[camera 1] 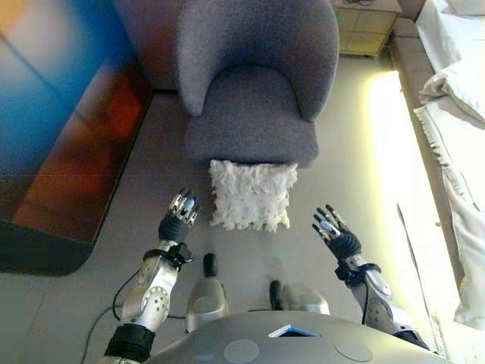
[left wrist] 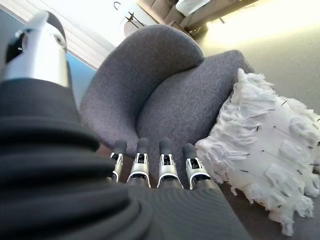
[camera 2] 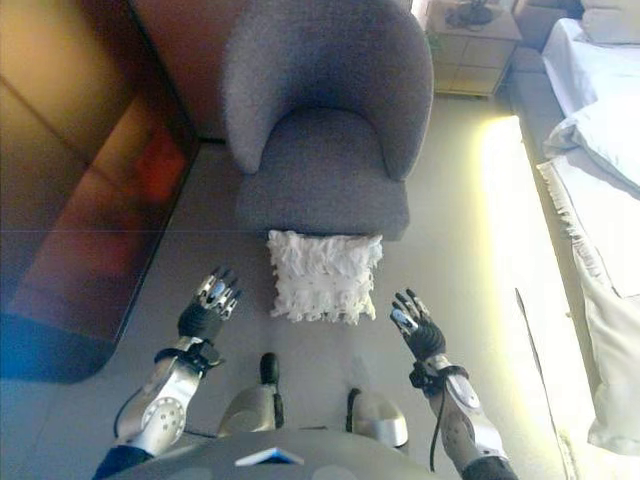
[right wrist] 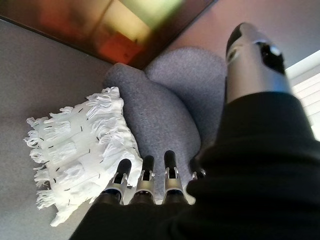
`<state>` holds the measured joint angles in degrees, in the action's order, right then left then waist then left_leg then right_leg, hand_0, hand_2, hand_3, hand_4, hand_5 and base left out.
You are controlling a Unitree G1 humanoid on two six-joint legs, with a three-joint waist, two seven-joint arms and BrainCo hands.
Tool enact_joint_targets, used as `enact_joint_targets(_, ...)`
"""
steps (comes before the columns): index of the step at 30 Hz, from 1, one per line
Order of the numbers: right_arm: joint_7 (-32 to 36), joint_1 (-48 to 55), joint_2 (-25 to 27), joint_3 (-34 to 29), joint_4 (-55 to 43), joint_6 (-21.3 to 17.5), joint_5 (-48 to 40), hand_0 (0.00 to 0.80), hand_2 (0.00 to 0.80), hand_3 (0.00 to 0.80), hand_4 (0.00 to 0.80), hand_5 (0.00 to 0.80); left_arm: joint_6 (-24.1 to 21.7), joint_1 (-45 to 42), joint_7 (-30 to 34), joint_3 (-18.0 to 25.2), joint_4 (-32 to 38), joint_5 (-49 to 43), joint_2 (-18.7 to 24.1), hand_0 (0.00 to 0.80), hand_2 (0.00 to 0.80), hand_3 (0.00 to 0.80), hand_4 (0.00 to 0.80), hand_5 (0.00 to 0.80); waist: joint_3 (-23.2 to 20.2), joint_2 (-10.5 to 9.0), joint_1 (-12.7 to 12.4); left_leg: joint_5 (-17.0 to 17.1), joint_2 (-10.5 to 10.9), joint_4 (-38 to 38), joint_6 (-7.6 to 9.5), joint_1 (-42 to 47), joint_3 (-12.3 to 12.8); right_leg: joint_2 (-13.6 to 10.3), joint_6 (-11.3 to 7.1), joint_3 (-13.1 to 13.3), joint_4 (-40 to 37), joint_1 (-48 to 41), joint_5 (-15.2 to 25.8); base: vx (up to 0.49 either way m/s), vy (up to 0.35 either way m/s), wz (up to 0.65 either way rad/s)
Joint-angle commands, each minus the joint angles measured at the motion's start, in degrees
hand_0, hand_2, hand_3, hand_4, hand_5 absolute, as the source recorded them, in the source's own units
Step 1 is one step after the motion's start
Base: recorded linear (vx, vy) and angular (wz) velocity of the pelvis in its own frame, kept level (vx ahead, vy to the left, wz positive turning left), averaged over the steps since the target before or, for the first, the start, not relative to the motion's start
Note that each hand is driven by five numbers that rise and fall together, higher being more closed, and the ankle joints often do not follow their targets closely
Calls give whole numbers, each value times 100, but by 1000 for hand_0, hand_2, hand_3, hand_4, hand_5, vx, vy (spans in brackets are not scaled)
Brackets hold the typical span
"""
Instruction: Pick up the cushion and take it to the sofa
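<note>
**Q:** Start at the left. Where was your left hand, and why there?

**A:** My left hand (camera 1: pixel 179 218) hung above the floor (camera 1: pixel 106 303) just off the cushion's left edge, not touching it. Fingers (left wrist: pixel 168 170) straight and spread, holding nothing. I judged that as a flanking position: one hand per side, since a soft thing like that is easier to lift squeezed between two palms than pinched.

**Q:** And the cushion itself?

**A:** The white fringed cushion (camera 1: pixel 251 194) lay on the floor, its far edge against the front base of the grey armchair (camera 1: pixel 254 83), between my two hands. Untouched, so the pick-up had not yet begun.

**Q:** The right side?

**A:** My right hand (camera 1: pixel 333 233) stood off the cushion's right edge, a little farther out and nearer to me than the left. Fingers (right wrist: pixel 145 182) likewise open and empty, palm turned inward toward the cushion.

**Q:** Anything further right?

**A:** White bedding (camera 1: pixel 455 98) along the right border of the scene. Also a nightstand (camera 2: pixel 470 40) beyond the armchair.

**Q:** Risk?

**A:** Probably the fringe: loose tufts could slip from the fingers if the palms closed too shallowly.
</note>
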<state>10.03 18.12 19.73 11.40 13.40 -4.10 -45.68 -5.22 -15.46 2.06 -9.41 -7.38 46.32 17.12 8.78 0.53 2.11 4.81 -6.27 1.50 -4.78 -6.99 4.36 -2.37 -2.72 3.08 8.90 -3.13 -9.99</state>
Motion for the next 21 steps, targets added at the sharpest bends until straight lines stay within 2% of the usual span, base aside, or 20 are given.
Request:
enact_joint_targets(1,64,-147,-31,-173,-528,-167,-6,0,0,0,0,0,-314,-71,123,119,425,45,105,0,0,0,0,0,-116,23,-93,529,-451,-536,-162,-584,-97,309,32,-22,-98,-412,-134,339,93,-14)
enact_joint_targets(6,2,-143,-113,-166,-589,-158,-8,0,0,0,0,0,-333,-96,134,144,416,91,120,0,0,0,0,0,-123,63,-156,300,-284,-304,-58,-656,-95,263,49,-12,140,-476,-355,308,142,-13)
enact_joint_targets(8,-138,-196,-142,-102,-593,-188,-15,0,0,0,0,0,-319,-54,75,119,434,100,157,0,0,0,0,0,-136,45,-214,294,-180,-164,-49,-758,-183,182,-3,-63,263,-448,-382,309,200,-13)
enact_joint_targets(11,-224,-234,-183,-106,-507,-155,-170,0,0,0,0,0,-374,82,89,97,267,131,249,0,0,0,0,0,-168,-2,-236,226,-76,375,11,-902,-87,28,-100,-208,401,-479,-391,307,191,-20)
enact_joint_targets(16,-93,-307,-319,-55,-438,-126,-200,0,0,0,0,0,-393,103,139,230,338,-1,402,0,0,0,0,0,-338,-156,-352,-173,284,451,366,-602,-12,-491,-597,-519,935,-247,303,299,190,2)
enact_joint_targets(19,-147,-380,-464,-49,-315,-167,-188,0,0,0,0,0,-306,100,179,258,311,-84,456,0,0,0,0,0,-464,-204,-452,-360,499,469,576,-515,0,-632,-653,-644,1474,-233,660,297,199,-7)
enact_joint_targets(21,-240,-386,-549,-2,-337,-210,-164,0,0,0,0,0,-251,77,219,272,331,-181,485,0,0,0,0,0,-510,-194,-502,-521,634,513,734,-441,9,-712,-653,-754,2295,-8,1026,238,225,-9)
